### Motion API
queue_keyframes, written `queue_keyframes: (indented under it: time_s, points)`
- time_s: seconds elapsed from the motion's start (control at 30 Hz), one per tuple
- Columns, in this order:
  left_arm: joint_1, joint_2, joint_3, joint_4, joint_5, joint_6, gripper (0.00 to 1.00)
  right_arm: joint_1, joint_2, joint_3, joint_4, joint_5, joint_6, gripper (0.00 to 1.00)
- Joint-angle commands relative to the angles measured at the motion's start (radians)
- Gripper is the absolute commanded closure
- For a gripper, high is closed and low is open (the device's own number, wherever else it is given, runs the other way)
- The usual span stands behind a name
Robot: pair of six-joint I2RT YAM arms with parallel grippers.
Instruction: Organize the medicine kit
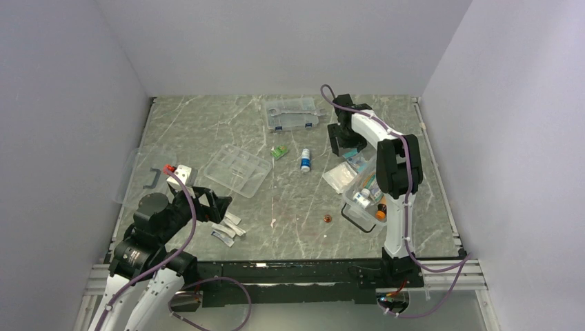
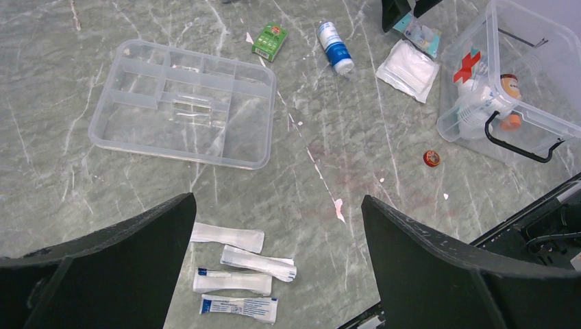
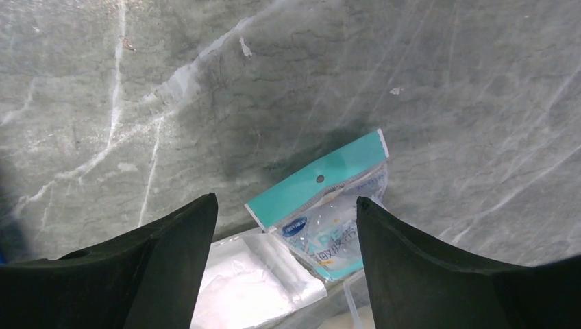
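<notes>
The medicine kit box [image 1: 363, 201] with a red cross [image 2: 466, 66] stands at the right, bottles inside. Its divided tray [image 2: 185, 103] lies empty left of centre. The lid [image 1: 134, 165] with its black handle lies at the far left. My right gripper [image 3: 286, 199] hangs open just over a teal packet [image 3: 322, 199] that overlaps a white gauze packet [image 3: 246, 281] behind the box. My left gripper [image 2: 277, 200] is open above several white sachets [image 2: 236, 271], holding nothing. A green packet [image 2: 268, 40] and a white bottle [image 2: 335, 46] lie mid-table.
A flat clear case with blue latches [image 1: 295, 114] sits at the back. A small red cap [image 2: 431, 158] lies in front of the box. Grey walls close in the table on three sides.
</notes>
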Motion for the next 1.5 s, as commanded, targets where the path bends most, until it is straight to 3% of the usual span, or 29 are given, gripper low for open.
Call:
queue_keyframes:
  time_s: [0.0,0.17,0.27,0.53,0.57,0.6,1.47]
  points:
    - [-0.004,-0.002,0.034,0.005,0.017,-0.003,0.01,0.001,0.032,0.046,-0.038,0.027,-0.014,0.22]
    - [-0.005,-0.003,0.034,0.006,0.016,-0.002,0.01,0.001,0.06,0.054,-0.053,0.057,-0.012,0.22]
    - [-0.004,-0.002,0.034,0.006,0.014,-0.002,0.01,0.001,0.065,0.052,-0.054,0.075,-0.013,0.29]
    - [-0.005,-0.002,0.034,0.003,0.014,-0.003,0.01,0.002,0.063,0.046,-0.054,0.101,-0.013,0.77]
    - [-0.005,-0.002,0.034,0.004,0.014,-0.002,0.01,0.002,0.062,0.044,-0.053,0.105,-0.011,0.94]
    - [-0.004,-0.002,0.035,0.004,0.013,-0.002,0.01,0.002,0.06,0.043,-0.051,0.111,-0.007,1.0]
    - [-0.005,0.007,0.036,0.002,0.008,-0.004,0.01,0.113,-0.239,0.001,0.082,0.088,0.017,1.0]
